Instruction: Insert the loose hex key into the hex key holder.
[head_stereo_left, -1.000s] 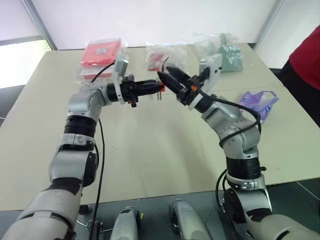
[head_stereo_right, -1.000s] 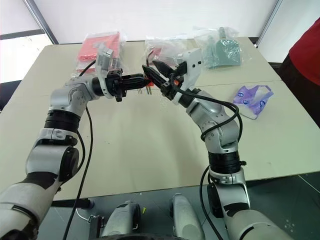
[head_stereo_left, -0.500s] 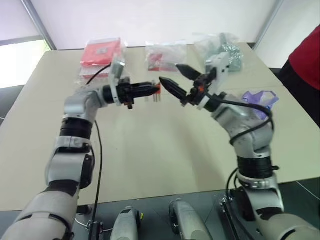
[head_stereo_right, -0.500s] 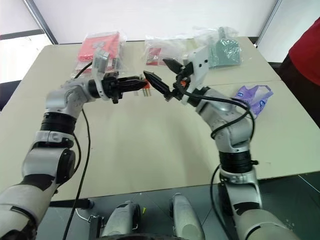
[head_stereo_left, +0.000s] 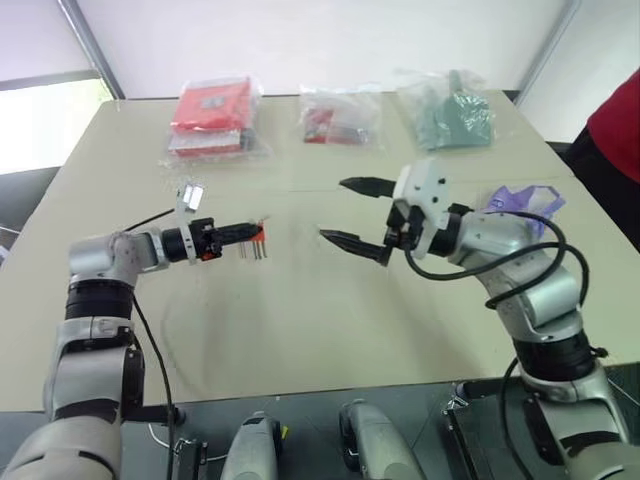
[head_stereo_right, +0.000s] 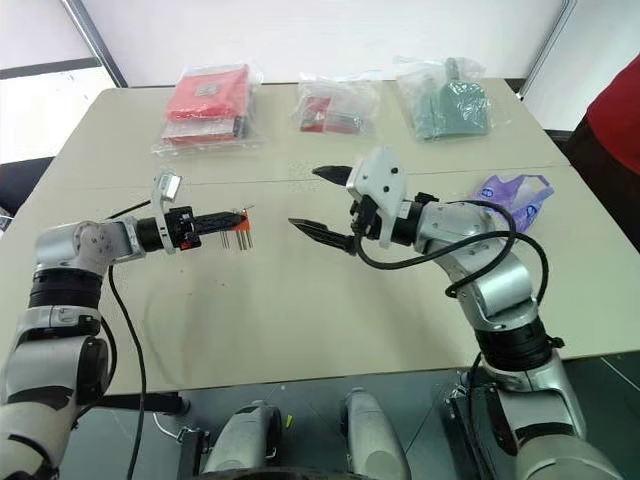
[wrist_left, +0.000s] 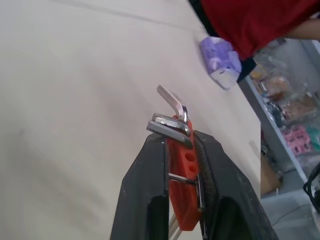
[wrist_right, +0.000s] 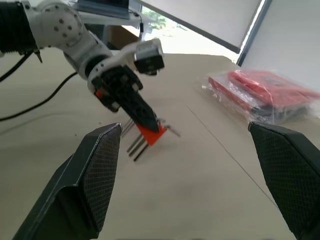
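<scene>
Left wrist view puts the hex key holder (wrist_left: 184, 192) squarely between the left gripper's (head_stereo_left: 240, 232) two black fingers, which are clamped on the orange block's flat sides, with several bent key ends crowded at its top. Whether the loose hex key is among them cannot be told from that cluster, and no separate key can be made out on the table (head_stereo_left: 300, 320). From the head views, the block is held just above the tabletop on the robot's left side, its grey key shanks hanging downward toward the surface, so the holder's long axis runs roughly along the gripper's reach toward the centre. Across a clear gap stands the right gripper (head_stereo_left: 360, 214), its fingers spread wide and empty, aimed back at the holder. The left arm has the holder; the right is the free one, and any approach from it would run straight along that facing line.
</scene>
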